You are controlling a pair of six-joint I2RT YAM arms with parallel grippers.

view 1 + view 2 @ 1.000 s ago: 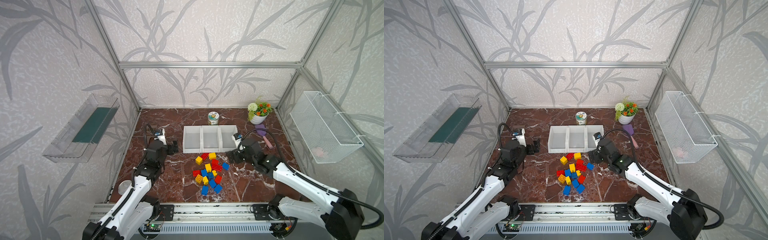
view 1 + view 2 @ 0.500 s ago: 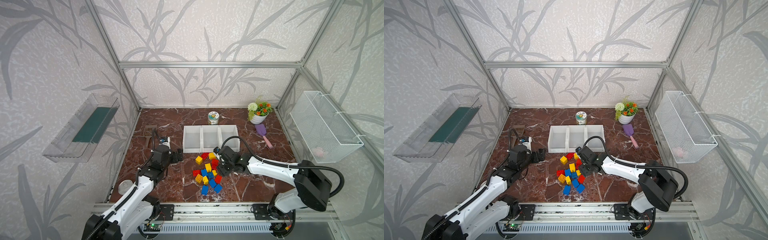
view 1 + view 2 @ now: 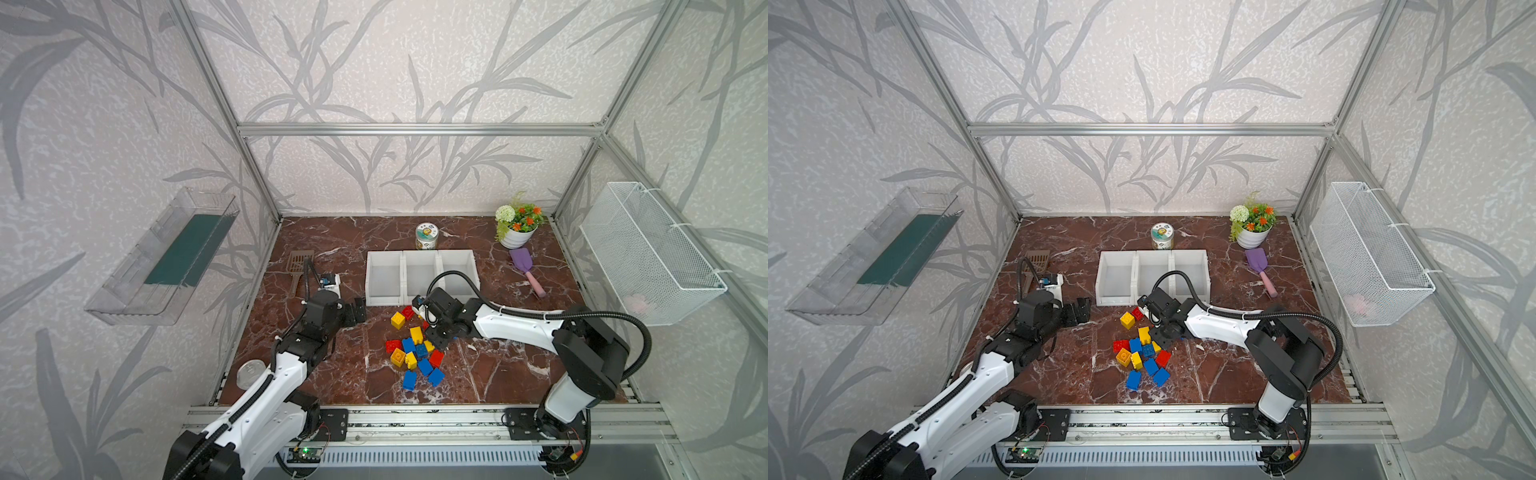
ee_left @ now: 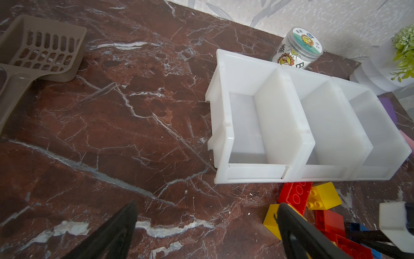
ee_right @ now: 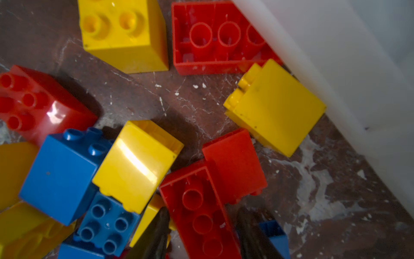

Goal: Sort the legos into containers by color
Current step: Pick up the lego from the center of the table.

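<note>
1. Legos (image 3: 409, 345): red, yellow and blue studded bricks are lying in a loose pile on the marble tabletop (image 3: 332, 374), just in front of the bins. None is sitting inside a bin.
2. Containers (image 4: 280, 112): three joined white open-top bins are standing in a row behind the pile. All three compartments are showing bare floors in the left wrist view.
3. Long red brick (image 5: 195, 197): it is lying hollow side up at the pile's right side, touching a square red brick (image 5: 235, 161) at one end. In both top views the right arm is covering it.
4. Right gripper (image 5: 202, 210): it is reaching low into the pile, with its jaws standing narrow and flanking the long red brick's two long sides. Whether the pads are pressing the brick cannot be told. The brick is resting on the tabletop.
5. Left gripper (image 4: 201, 235): it is hovering spread wide and carrying nothing, near the front corner of the end bin on its own side.
6. Step in hand, judged: the right arm is going for a first red pick. With every bin bare, the sorting is barely begun.
7. Next move, judged: it is calling for a firm pinch across the brick's narrow width and a straight lift clear of the touching neighbours. A carry over a bin's front wall follows, and that bin becomes the red one. The adjoining square brick is risking being dragged along.
</note>
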